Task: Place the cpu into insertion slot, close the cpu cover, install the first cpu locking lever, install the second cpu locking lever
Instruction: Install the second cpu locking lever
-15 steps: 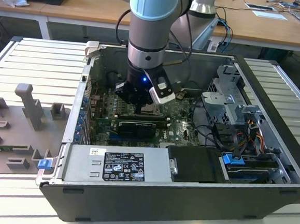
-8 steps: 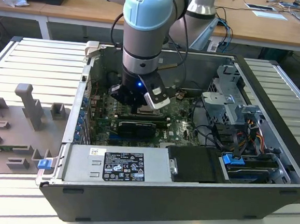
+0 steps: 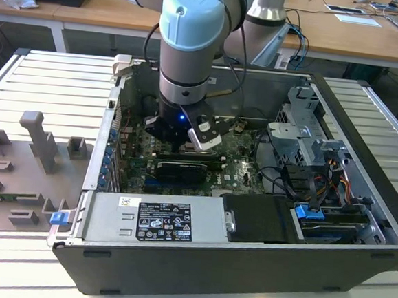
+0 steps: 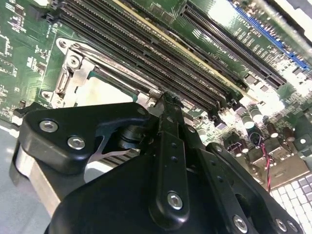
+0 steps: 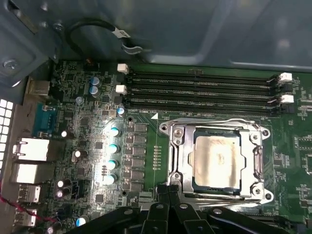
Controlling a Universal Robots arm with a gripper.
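Down inside the open black computer case, the black gripper hangs just above the socket's near edge, fingers drawn together on nothing. Beyond it the small square pale silver-beige cpu lies in the slot, framed by the thin silver metal cpu cover closed flat over it, short of the long black memory slots.

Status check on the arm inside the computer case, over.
Black gripper low over the socket edge. Small square silver-beige cpu seated in the socket. Thin silver metal cpu cover down around it. Nothing lying across the socket.
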